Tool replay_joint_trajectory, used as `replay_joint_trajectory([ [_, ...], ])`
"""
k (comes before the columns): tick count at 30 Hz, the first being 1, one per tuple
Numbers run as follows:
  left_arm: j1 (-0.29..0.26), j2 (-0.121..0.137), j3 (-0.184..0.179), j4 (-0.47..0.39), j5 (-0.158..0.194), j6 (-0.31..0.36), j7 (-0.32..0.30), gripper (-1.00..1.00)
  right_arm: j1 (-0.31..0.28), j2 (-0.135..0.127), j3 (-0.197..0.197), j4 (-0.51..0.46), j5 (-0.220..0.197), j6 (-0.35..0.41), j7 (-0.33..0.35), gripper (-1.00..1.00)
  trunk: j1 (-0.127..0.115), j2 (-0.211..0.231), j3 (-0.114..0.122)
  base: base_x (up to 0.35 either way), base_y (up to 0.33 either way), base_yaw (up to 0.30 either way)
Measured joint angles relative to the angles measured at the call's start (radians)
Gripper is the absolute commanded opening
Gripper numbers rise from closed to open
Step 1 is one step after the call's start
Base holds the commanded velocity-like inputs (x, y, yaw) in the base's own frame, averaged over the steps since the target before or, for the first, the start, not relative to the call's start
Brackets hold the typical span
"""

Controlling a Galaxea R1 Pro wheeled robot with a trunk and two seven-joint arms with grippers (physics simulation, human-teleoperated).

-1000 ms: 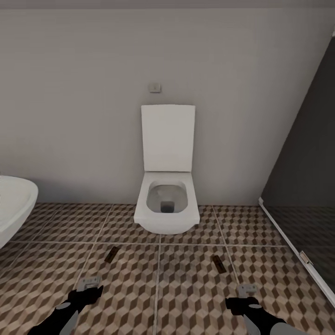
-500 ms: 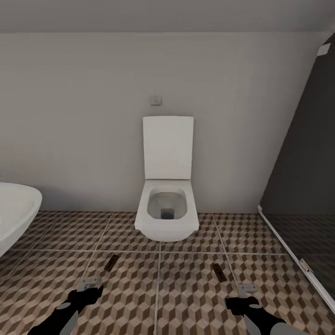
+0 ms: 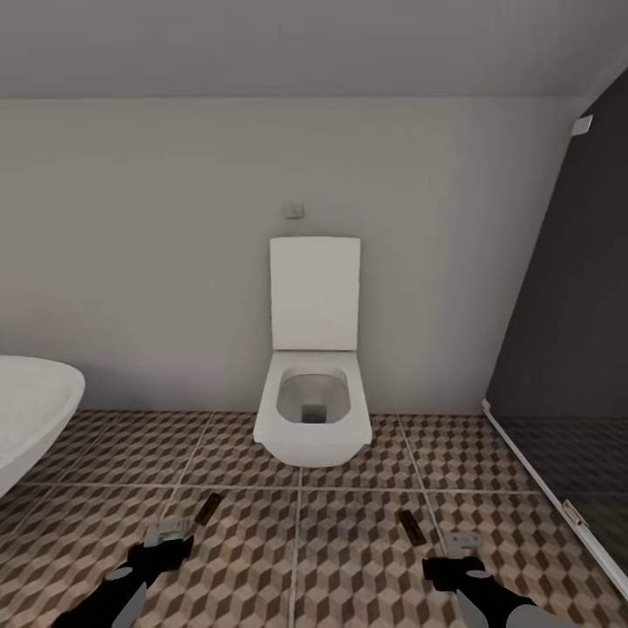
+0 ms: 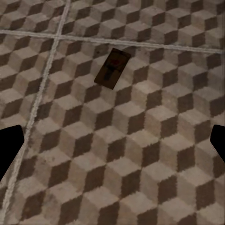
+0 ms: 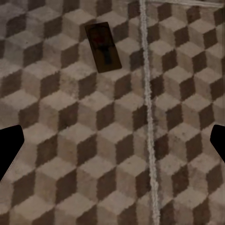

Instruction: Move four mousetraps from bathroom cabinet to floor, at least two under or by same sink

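2 traps lie flat on the floor [image 3: 262, 558]: left trap [image 3: 208, 508] just ahead of the left gripper [image 3: 167, 529], a bit to its inner side; right trap [image 3: 411, 525] just ahead of the right gripper [image 3: 462, 542], also inner side. Neither touches a gripper.

L wrist view: trap [image 4: 112, 67] sits beyond the fingertips [image 4: 9, 147], apart from them, tilted, near a grout line. Fingers spread wide, nothing btwn them. R wrist view: trap [image 5: 102, 47] likewise beyond the wide-spread fingertips [image 5: 10, 145], beside a grout line; nothing held.

Vs 1 s ago: whole head view has slid down – more ceiling up top, less floor, toilet lower in the picture. That's camera tilt; traps, toilet, sink keep their places relative to each other. Grippers sit at the same spots in the picture.

Around: sink [image 3: 35, 414] well to the left of the left gripper, its rim partly cut off by the picture edge; left trap is apart from it. Toilet [image 3: 312, 397], lid up, stands ahead btwn the 2 grippers, against the wall. Small flush plate [image 3: 293, 209] above it. Dark shower screen [image 3: 567, 349] off to the right of the right gripper. No object btwn grippers and traps.
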Motion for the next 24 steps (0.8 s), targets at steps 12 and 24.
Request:
replay_joint_trajectory([
  [12, 0.000, 0.000, 0.000, 0.002, 0.019, 0.000, 0.000, 1.00, 0.000, 0.000, 0.000, 0.001, -0.001, 0.000, 0.000, 1.00, -0.005, 0.003, 0.046, 0.000, 0.000, 0.000],
  [24, 0.000, -0.001, 0.000, 0.005, 0.026, 0.000, 0.000, 1.00, 0.000, 0.003, 0.001, 0.005, -0.003, 0.000, 0.000, 1.00, -0.011, 0.006, 0.093, 0.000, 0.000, 0.000],
])
